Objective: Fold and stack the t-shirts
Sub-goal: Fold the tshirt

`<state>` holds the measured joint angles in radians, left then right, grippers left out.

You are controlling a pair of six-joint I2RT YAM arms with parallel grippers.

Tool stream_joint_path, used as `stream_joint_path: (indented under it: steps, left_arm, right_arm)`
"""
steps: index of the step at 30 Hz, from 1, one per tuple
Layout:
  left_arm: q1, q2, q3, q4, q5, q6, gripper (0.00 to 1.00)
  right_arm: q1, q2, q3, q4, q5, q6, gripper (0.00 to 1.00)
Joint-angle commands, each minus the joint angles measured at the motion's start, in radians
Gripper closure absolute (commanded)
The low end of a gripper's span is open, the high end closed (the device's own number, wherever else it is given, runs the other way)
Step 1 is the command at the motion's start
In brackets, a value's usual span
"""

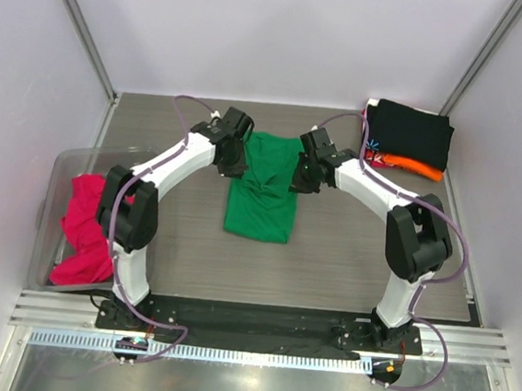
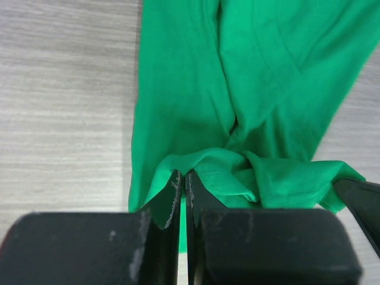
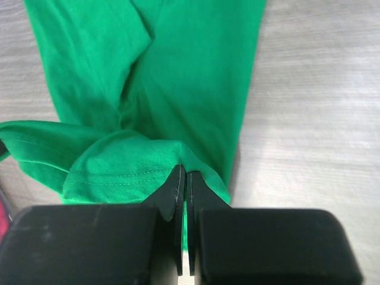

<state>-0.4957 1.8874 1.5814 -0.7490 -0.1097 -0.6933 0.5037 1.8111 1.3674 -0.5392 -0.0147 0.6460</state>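
The green t-shirt point(image 1: 263, 191) lies folded lengthwise in the middle of the table, its near end lifted. My left gripper point(image 1: 231, 167) is shut on its near left edge; in the left wrist view point(image 2: 183, 177) the green cloth point(image 2: 237, 89) is pinched between the jaws. My right gripper point(image 1: 302, 176) is shut on the near right edge, with green cloth point(image 3: 178, 77) caught in the jaws in the right wrist view point(image 3: 183, 172). A magenta-pink t-shirt point(image 1: 85, 229) lies crumpled in the bin at left. Folded black point(image 1: 408, 131), orange point(image 1: 410, 165) and red-patterned point(image 1: 377, 154) shirts are stacked at the far right.
A clear plastic bin point(image 1: 65, 160) stands at the left edge of the table. White walls close in the left, far and right sides. The arm bases sit on a black plate point(image 1: 258, 320) at the near edge.
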Motion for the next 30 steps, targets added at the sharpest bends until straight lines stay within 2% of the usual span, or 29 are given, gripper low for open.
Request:
stream_joint_path:
  steps: [1, 2, 3, 4, 5, 6, 7, 8, 10, 12, 13, 14, 16, 17, 20, 24, 27, 30]
  left_arm:
    - [0.037, 0.067, 0.106, -0.009, 0.028, 0.041, 0.98]
    - [0.048, 0.094, 0.135, -0.018, 0.044, 0.044, 0.94]
    - [0.060, 0.152, 0.170, -0.027, 0.060, 0.051, 0.85]
    - [0.087, 0.191, 0.211, -0.062, 0.088, 0.058, 0.75]
    - [0.098, 0.228, 0.320, -0.090, 0.105, 0.080, 0.60]
    - [0.109, 0.302, 0.383, -0.130, 0.135, 0.087, 0.42]
    - [0.121, 0.331, 0.507, -0.230, 0.136, 0.093, 0.36]
    - [0.124, 0.354, 0.555, -0.278, 0.134, 0.101, 0.33]
    - [0.125, 0.339, 0.591, -0.341, 0.117, 0.109, 0.31]
    - [0.126, 0.258, 0.461, -0.291, 0.088, 0.094, 0.30]
    - [0.126, 0.160, 0.394, -0.221, 0.090, 0.087, 0.30]
    - [0.126, 0.113, 0.259, -0.189, 0.093, 0.078, 0.30]
    - [0.125, 0.024, 0.134, -0.114, 0.103, 0.051, 0.30]
    - [0.125, -0.049, 0.021, -0.087, 0.105, 0.045, 0.30]
    - [0.125, -0.190, -0.186, 0.002, 0.163, 0.014, 0.31]
    - [0.123, -0.327, -0.412, 0.156, 0.220, -0.040, 0.33]
    - [0.125, -0.401, -0.550, 0.223, 0.246, -0.093, 0.35]
    - [0.120, -0.442, -0.662, 0.344, 0.280, -0.146, 0.37]
  right_arm:
    - [-0.020, 0.053, 0.100, 0.015, -0.054, -0.051, 0.83]
    - [-0.028, 0.091, 0.120, 0.012, -0.060, -0.058, 0.71]
    - [-0.049, 0.106, 0.142, 0.013, -0.083, -0.065, 0.56]
    - [-0.057, 0.128, 0.192, 0.007, -0.080, -0.081, 0.41]
    - [-0.066, 0.148, 0.226, -0.039, -0.065, -0.091, 0.24]
    - [-0.074, 0.183, 0.258, -0.063, -0.051, -0.103, 0.19]
    - [-0.086, 0.189, 0.304, -0.085, -0.051, -0.124, 0.15]
    - [-0.090, 0.189, 0.317, -0.114, -0.050, -0.134, 0.12]
    - [-0.090, 0.130, 0.277, -0.119, -0.021, -0.147, 0.12]
    - [-0.090, 0.067, 0.184, -0.102, -0.018, -0.144, 0.12]
    - [-0.090, -0.003, 0.142, -0.088, -0.036, -0.138, 0.12]
    - [-0.090, -0.039, 0.098, -0.058, -0.054, -0.120, 0.12]
    - [-0.079, -0.147, -0.049, -0.021, -0.093, -0.095, 0.13]
    - [-0.065, -0.179, -0.101, 0.025, -0.134, -0.080, 0.14]
    - [-0.041, -0.293, -0.308, 0.143, -0.218, -0.005, 0.18]
    - [-0.002, -0.358, -0.532, 0.275, -0.264, 0.093, 0.28]
    - [0.007, -0.355, -0.617, 0.373, -0.301, 0.132, 0.36]
    - [0.010, -0.334, -0.651, 0.444, -0.309, 0.156, 0.40]
